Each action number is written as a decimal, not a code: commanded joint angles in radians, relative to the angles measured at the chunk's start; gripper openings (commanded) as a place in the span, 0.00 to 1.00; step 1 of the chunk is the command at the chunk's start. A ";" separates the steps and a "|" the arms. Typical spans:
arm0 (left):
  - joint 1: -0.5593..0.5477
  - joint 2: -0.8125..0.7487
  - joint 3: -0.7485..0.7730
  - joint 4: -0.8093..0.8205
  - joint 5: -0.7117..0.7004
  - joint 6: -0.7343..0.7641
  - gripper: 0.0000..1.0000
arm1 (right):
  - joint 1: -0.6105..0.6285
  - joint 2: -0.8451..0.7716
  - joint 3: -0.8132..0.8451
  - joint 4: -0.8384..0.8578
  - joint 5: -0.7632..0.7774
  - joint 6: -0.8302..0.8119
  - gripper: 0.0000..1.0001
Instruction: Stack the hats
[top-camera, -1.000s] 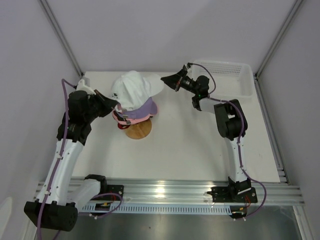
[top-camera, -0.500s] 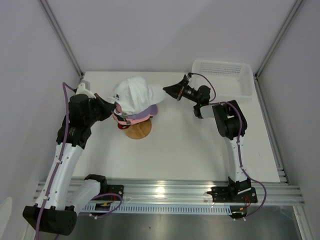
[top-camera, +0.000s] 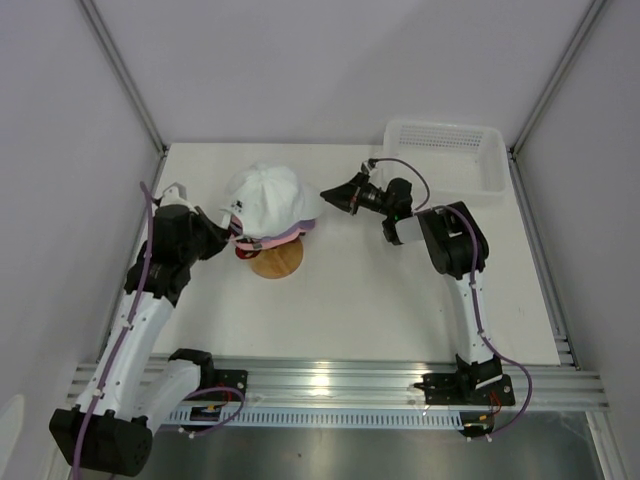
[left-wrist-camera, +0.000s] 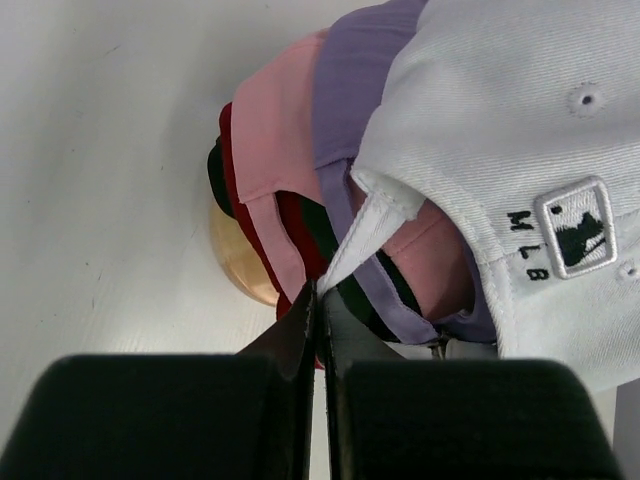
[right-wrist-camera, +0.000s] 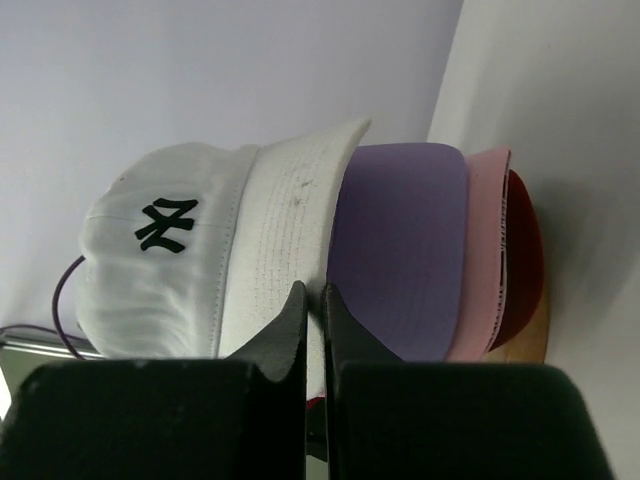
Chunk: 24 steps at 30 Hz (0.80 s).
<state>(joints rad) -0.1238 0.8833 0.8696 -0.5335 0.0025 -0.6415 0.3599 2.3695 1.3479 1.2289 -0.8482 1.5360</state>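
Here, the table (top-camera: 400, 300) carries a white mesh basket (top-camera: 470, 160) at its far right corner. Left of centre, the hats (top-camera: 272, 232) sit piled on a wooden stand (top-camera: 277, 262), white cap (top-camera: 265, 190) topmost, brims pointing right. Fully closed, the left gripper (left-wrist-camera: 316, 295) pinches its rear strap and the right gripper (right-wrist-camera: 312, 292) nips its brim.

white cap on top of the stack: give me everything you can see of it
The white cap is soft stitched fabric with a black NY logo in front, an MLB patch at the back, eyelets and a curved brim. It sits crown-up, directly over the lavender cap, topping the stack on the wooden stand. The left gripper pinches its rear strap; the right gripper pinches its brim edge.
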 joint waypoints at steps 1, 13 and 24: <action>-0.004 -0.041 -0.052 -0.040 -0.099 -0.024 0.01 | 0.019 0.023 0.025 -0.197 -0.029 -0.167 0.00; 0.018 0.025 -0.090 -0.011 -0.110 -0.027 0.01 | -0.009 0.007 0.065 -0.439 -0.066 -0.338 0.00; 0.024 0.026 0.045 -0.020 -0.045 0.051 0.08 | -0.029 -0.137 -0.055 -0.165 -0.078 -0.218 0.38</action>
<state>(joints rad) -0.1089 0.8913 0.8574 -0.5266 -0.0269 -0.6388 0.3332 2.3333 1.3212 0.8890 -0.9146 1.2671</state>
